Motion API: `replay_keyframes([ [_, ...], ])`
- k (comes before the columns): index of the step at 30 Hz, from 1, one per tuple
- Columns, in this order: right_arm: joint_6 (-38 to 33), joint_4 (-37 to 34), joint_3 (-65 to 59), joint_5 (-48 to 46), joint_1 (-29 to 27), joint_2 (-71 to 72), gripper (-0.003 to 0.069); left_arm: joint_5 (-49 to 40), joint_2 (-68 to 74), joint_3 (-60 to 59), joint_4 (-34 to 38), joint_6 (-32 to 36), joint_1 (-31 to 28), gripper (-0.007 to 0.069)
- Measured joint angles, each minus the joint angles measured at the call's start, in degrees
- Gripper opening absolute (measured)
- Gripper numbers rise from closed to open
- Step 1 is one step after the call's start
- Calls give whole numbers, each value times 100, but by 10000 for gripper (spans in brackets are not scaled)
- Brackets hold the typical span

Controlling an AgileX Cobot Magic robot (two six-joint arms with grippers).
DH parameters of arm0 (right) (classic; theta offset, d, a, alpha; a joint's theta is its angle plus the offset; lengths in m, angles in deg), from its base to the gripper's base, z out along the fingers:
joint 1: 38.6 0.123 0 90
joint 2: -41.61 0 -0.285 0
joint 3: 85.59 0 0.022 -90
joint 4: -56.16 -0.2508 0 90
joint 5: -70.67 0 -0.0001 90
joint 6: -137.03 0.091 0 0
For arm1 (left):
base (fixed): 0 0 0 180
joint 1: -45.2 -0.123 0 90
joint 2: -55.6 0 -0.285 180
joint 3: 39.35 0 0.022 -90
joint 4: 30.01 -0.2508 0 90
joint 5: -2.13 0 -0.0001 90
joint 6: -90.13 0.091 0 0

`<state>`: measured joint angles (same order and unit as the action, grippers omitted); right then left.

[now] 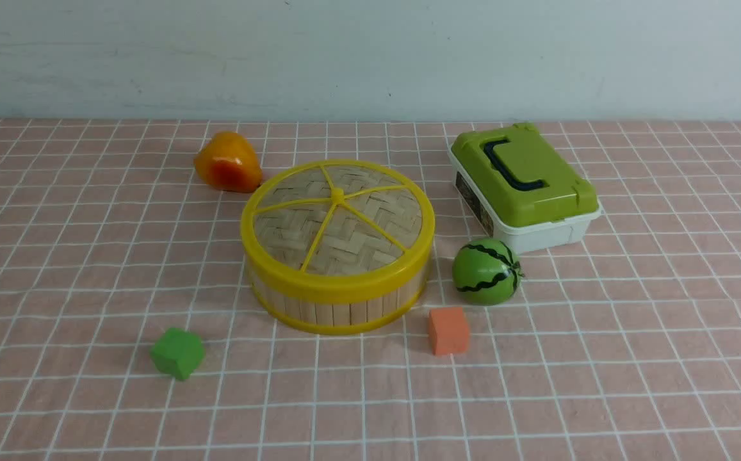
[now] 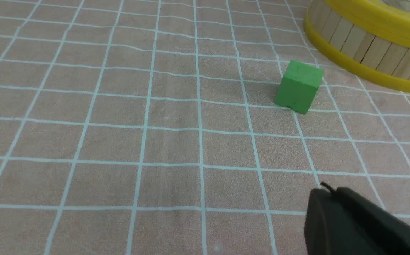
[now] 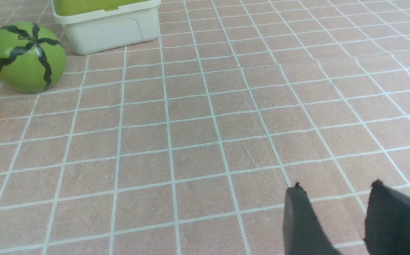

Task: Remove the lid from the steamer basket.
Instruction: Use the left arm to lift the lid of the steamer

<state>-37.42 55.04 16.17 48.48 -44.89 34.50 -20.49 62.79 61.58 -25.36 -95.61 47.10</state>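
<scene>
Lid [image 1: 338, 218]: a flat disc of woven bamboo with a yellow rim and five yellow spokes. It sits level on top of the steamer basket and closes it.
Steamer basket [image 1: 335, 310]: a round low tub of upright bamboo slats between yellow rims. It stands near the middle of the worktop, and the lid hides its inside.
Orange-yellow fruit [image 1: 227, 162]: lies behind the basket on the left, close to its far edge.
Toy watermelon [image 1: 487, 271]: green with dark wavy stripes, near the basket's right side with a small gap between them.
Orange cube [image 1: 448, 330]: in front of the watermelon, just off the basket's near right edge.
Green cube [image 1: 178, 352]: in front of the basket on the left, apart from it.
White box [image 1: 524, 186]: has a green top with a dark handle and stands behind the watermelon on the right.
Left tool [image 2: 329, 193]: only a dark tip shows, over bare cloth on the near side of the green cube. It is pressed together.
Right tool [image 3: 336, 185]: its two dark fingers are spread, with cloth showing between them. It is well apart from the watermelon.
Worktop [image 1: 601, 384]: covered with a pink cloth with a white grid.
</scene>
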Motion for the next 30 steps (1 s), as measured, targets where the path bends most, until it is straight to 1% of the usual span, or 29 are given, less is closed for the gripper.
replay_keyframes([
  [30, 0, 5, 0, 0, 0, 0, 241, 24, 0, 0, -84, -5, 0, 25],
])
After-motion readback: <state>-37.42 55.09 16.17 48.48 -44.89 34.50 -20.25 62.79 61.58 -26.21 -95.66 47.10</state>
